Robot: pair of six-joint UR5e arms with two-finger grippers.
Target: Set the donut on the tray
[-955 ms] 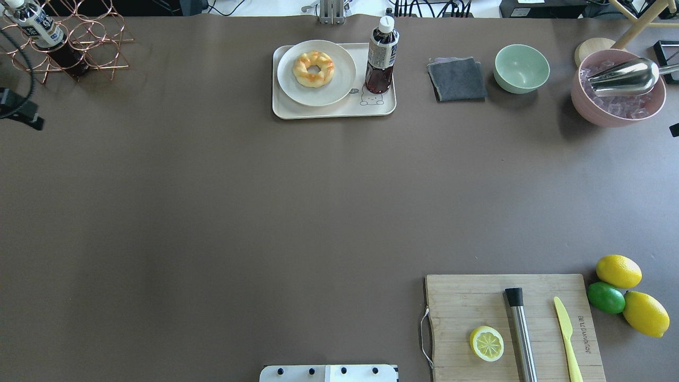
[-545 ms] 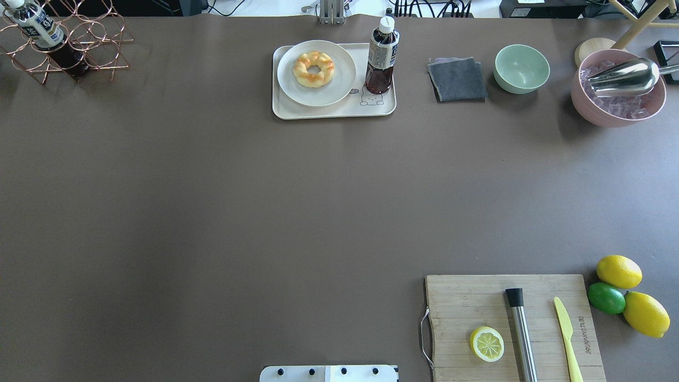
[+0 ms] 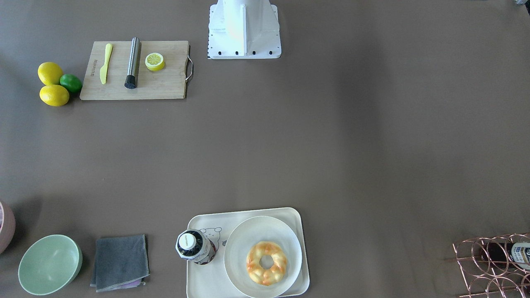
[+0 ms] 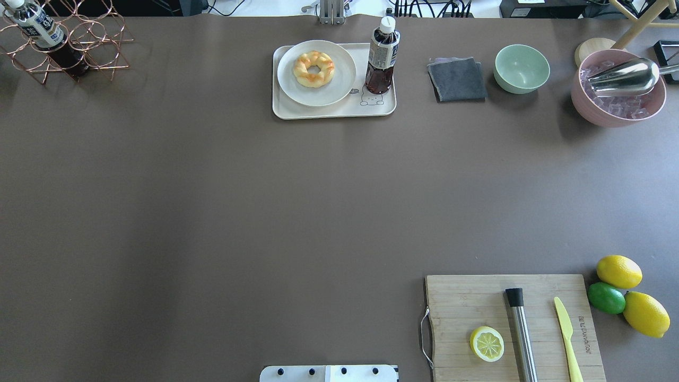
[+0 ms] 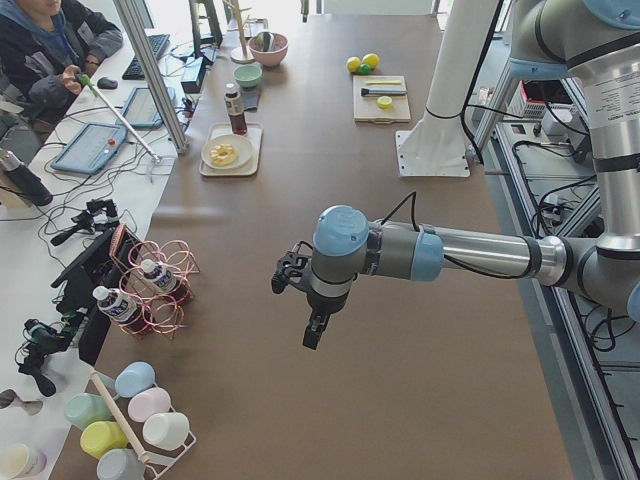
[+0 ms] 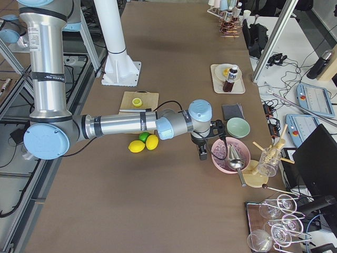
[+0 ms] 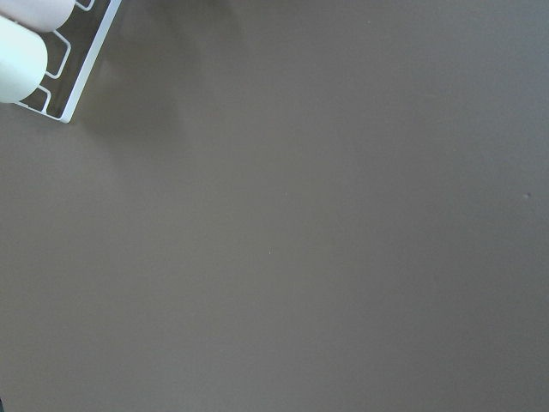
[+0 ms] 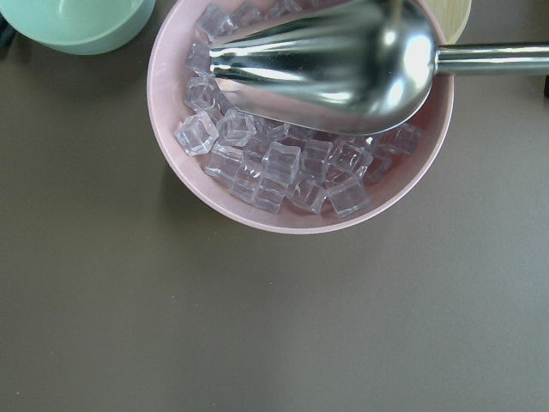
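Donut (image 4: 313,69) lies flat at the centre of a round off-white plate (image 4: 342,79), ring hole facing up. The plate sits on the tray (image 4: 329,111) and covers most of its half toward the robot's left. 1 dark drink bottle (image 4: 381,58) stands upright on the tray's other half, just beside the plate and above the cartoon mark. The tray rests at the table's far edge from the robot, near the middle of that edge. The left gripper (image 5: 313,338) shows only in the left side view, pointing down over bare table, well apart from the tray. Its opening cannot be told, but it has hold of nothing. The right gripper (image 6: 202,154) shows clearly only in the right side view, hanging just beside a pink bowl (image 8: 302,226) of ice cubes. Its opening likewise cannot be told. The right wrist camera looks straight down into that bowl, where 1 metal scoop (image 8: 330,64) lies across the ice. A grey cloth (image 4: 457,79) and a green bowl (image 4: 521,68) lie between tray and pink bowl. A wooden cutting board (image 4: 467,302) at the near edge carries 1 cut lemon half (image 4: 486,343).
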